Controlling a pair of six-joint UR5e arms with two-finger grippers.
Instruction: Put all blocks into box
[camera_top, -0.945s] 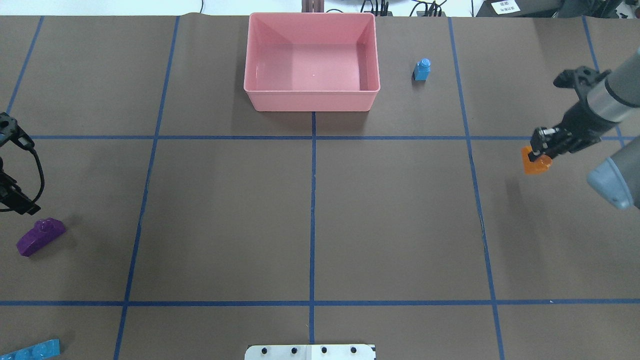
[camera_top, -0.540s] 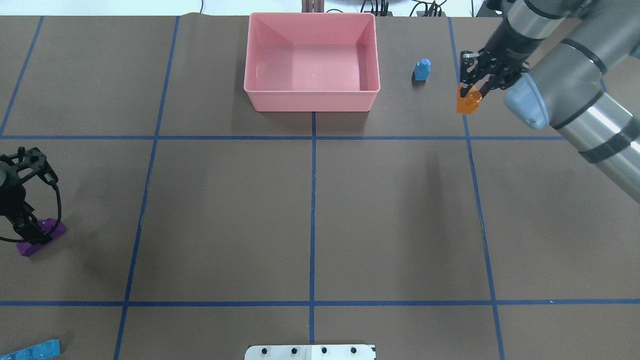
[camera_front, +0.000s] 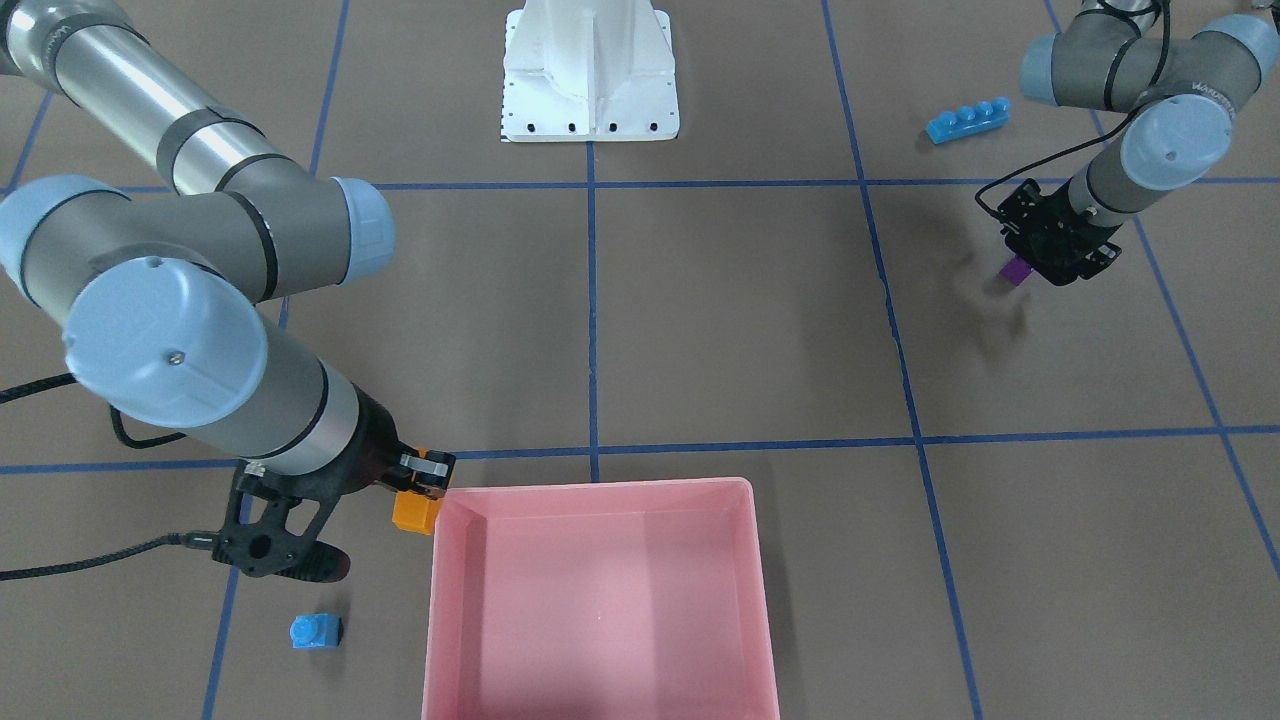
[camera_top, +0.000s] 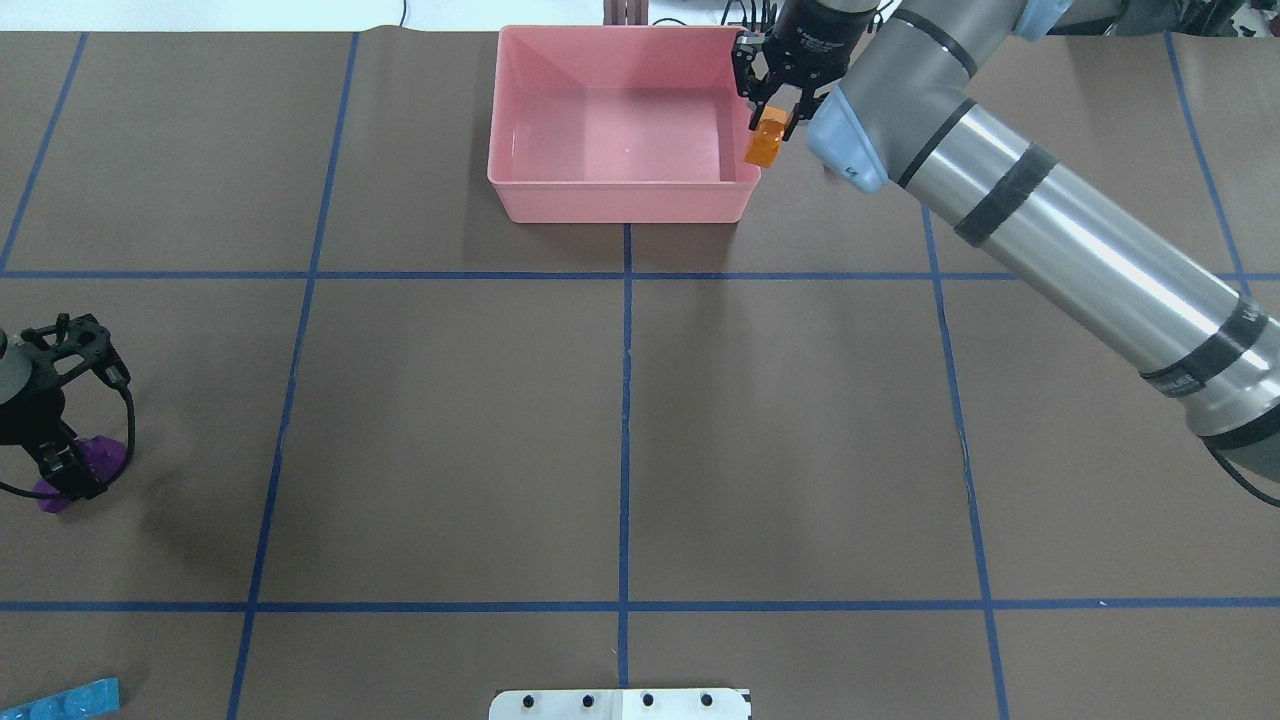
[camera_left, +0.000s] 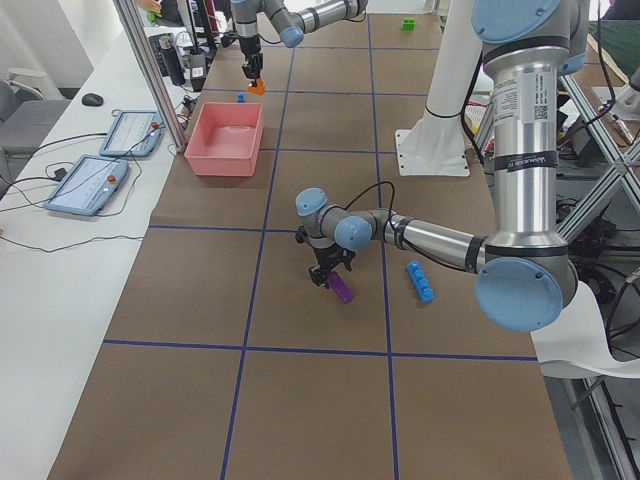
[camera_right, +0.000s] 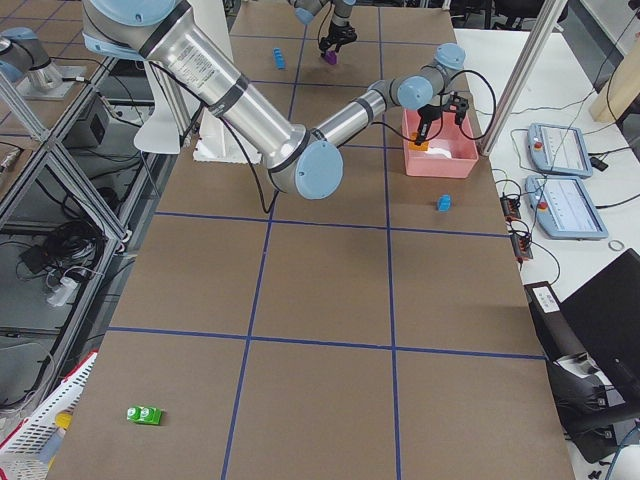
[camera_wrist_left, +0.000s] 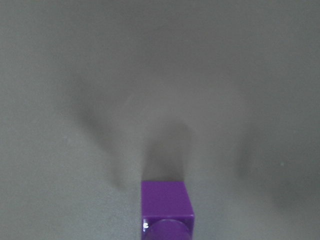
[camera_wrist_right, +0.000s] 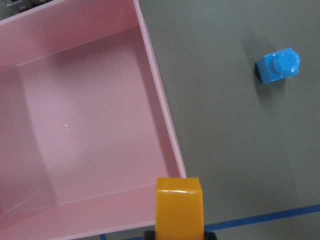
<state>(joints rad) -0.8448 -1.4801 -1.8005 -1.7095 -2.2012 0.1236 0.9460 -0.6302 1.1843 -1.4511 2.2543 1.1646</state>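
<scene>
Though unseen overhead, the green brick (camera_right: 146, 414) shows from exterior right.

Overhead's edge crops the long blue brick (camera_top: 65, 697); left claw (camera_top: 72, 485) perhaps half-hides purple wedge (camera_top: 106, 457).

I'm looking down at a purple brick (camera_wrist_left: 166, 202) sitting at the bottom edge of my view, just about centred. Its flat square face is showing clearly, and a rounded stud (camera_wrist_left: 167, 231) is peeking in right below it, cut off by the frame. The grey-brown table (camera_wrist_left: 150, 55) is filling everything else, blurred and plain. A soft shadow (camera_wrist_left: 167, 147) is spreading upward from the brick, with fainter smudges fanning out on either side.
</scene>
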